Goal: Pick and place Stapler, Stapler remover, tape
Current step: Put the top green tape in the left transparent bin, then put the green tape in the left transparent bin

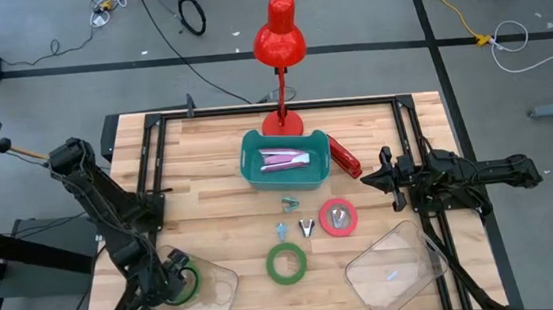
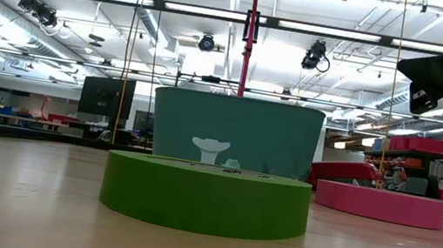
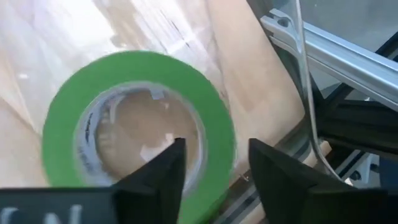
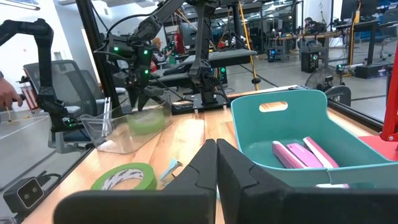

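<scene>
the left gripper (image 1: 174, 280) hangs over the clear plastic bin (image 1: 220, 290) at the near left of the wooden table (image 1: 209, 191). its jaws stand apart, one finger inside the hole of a flat green ring-shaped tape roll (image 3: 138, 124) and the other outside the band; whether the fingers touch it i cannot tell. the roll lies flat inside the bin, directly under the jaws. a second green tape roll (image 1: 286, 263) sits near centre, a red-pink tape roll (image 1: 338, 216) just right of it, nearer the right gripper (image 1: 383, 178), which waits at the right edge with jaws together, empty.
</scene>
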Controlling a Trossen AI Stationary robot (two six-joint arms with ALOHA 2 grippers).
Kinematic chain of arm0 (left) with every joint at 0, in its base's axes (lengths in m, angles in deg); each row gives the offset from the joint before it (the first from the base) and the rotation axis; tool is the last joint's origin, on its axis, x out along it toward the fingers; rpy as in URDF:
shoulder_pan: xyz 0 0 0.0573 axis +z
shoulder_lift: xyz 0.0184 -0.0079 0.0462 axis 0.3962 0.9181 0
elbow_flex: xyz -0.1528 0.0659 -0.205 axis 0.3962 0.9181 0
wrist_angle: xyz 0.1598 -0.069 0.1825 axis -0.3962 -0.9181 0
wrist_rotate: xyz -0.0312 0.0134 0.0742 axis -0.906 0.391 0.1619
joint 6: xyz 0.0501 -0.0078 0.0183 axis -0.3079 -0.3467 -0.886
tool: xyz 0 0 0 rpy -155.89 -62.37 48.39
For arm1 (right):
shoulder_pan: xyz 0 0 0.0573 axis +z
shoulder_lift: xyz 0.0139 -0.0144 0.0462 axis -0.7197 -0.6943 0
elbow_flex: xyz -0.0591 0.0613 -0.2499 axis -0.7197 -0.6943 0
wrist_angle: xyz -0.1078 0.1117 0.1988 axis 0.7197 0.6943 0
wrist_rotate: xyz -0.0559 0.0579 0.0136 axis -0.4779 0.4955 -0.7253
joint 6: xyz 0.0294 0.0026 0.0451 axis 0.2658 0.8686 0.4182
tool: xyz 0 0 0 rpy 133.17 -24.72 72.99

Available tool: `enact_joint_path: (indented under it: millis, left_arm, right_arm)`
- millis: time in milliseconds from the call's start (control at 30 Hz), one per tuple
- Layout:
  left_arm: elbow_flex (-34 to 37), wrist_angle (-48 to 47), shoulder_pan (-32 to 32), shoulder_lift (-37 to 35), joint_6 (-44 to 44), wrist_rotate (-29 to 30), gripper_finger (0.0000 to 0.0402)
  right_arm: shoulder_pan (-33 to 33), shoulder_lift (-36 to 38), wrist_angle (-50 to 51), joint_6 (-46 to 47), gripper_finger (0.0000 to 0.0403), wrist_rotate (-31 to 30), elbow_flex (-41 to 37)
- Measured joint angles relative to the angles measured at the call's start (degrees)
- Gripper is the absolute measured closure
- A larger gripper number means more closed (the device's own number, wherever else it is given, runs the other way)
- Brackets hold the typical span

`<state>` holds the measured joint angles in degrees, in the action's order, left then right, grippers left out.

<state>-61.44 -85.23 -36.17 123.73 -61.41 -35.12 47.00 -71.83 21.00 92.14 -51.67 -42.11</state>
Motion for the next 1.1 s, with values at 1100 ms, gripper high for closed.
enact_joint_path:
  millis: [1100]
  left_arm:
    - [-19.59, -23.33, 18.19, -0.04, -24.61, 2.60, 0.0181]
  right_arm:
    - [0.00, 0.01, 0.00, 0.01, 0.0396, -0.02, 0.00]
